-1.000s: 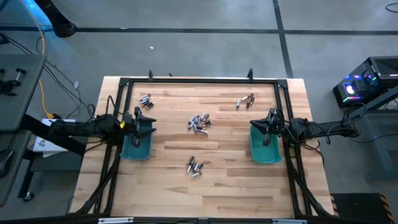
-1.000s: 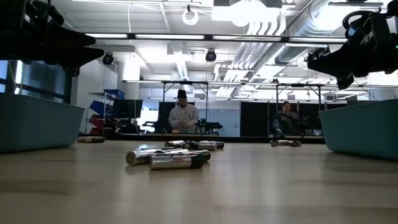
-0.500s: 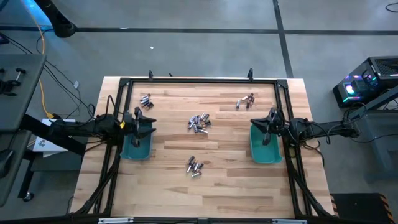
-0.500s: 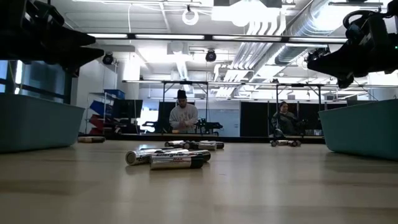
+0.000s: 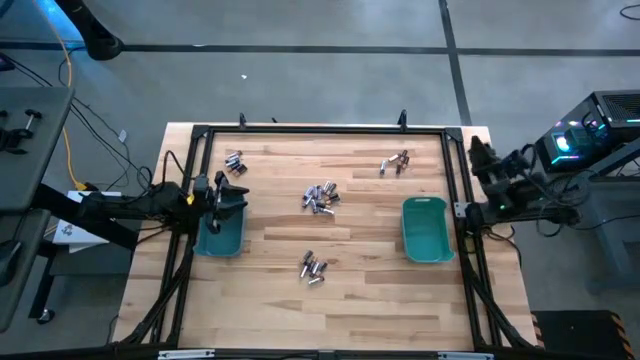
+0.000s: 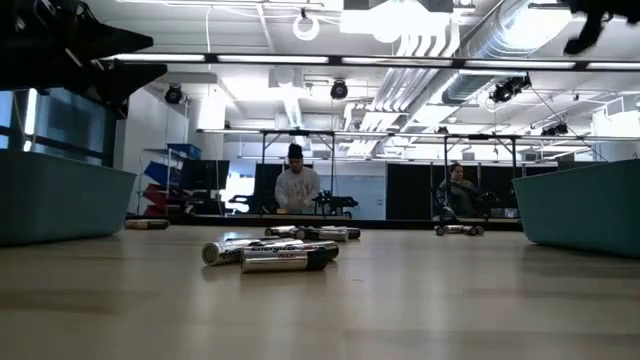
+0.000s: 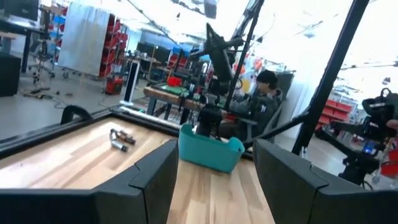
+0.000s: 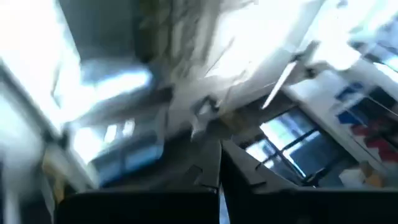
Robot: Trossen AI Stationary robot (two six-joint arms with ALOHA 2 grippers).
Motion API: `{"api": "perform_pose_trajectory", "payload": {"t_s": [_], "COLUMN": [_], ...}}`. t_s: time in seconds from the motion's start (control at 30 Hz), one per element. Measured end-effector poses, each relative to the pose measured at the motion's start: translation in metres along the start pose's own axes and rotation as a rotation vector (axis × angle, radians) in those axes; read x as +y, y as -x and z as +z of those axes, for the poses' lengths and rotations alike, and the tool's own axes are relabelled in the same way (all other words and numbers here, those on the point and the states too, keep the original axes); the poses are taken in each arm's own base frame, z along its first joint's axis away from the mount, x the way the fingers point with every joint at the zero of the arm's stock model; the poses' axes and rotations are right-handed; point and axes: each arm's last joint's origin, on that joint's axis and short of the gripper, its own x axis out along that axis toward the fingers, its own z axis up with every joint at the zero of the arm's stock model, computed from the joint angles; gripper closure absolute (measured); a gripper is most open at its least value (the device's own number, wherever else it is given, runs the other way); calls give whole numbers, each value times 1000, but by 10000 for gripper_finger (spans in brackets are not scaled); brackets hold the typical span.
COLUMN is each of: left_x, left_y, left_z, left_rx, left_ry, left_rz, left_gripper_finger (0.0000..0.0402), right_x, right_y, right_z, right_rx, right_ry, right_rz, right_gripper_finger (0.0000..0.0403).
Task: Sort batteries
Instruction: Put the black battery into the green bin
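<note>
Left tool (image 5: 232,194), jaws apart, hovers over the left bin (image 5: 220,236); right tool (image 5: 478,152), shut and empty, sits off-counter. Batteries (image 5: 320,196) need a centred, low grasp.

Left gripper (image 5: 228,196) level over table's left side, fingers (image 7: 149,180) half open. Right gripper (image 5: 478,152) off right edge, pointing up, fingers (image 8: 199,180) pressed together.

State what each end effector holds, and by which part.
Nothing. The left end effector is open and empty above its bin; the right end effector is shut on nothing.
</note>
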Motion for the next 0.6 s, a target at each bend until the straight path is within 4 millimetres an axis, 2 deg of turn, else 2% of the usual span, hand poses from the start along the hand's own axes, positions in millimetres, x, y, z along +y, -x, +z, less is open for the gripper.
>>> {"api": "perform_pose_trajectory", "payload": {"t_s": [0.1, 0.33, 0.5, 0.6], "left_x": [0, -1, -1, -1], "left_y": [0, 0, 0, 0], "left_z": [1, 2, 2, 2], "left_rx": [-8, -24, -24, -24], "left_ry": [1, -61, -81, -81], "left_rz": [-2, -5, -5, -5], "left_gripper_finger": [199, 199, 199, 199], "right_x": [16, 46, 61, 59], "right_y": [-24, -85, -132, -157], "right_z": [12, 29, 25, 15], "right_rx": [176, 506, 669, 803], "right_ry": [128, 334, 438, 424], "right_rz": [-6, -352, -544, -665], "right_gripper_finger": [403, 403, 403, 403]}}
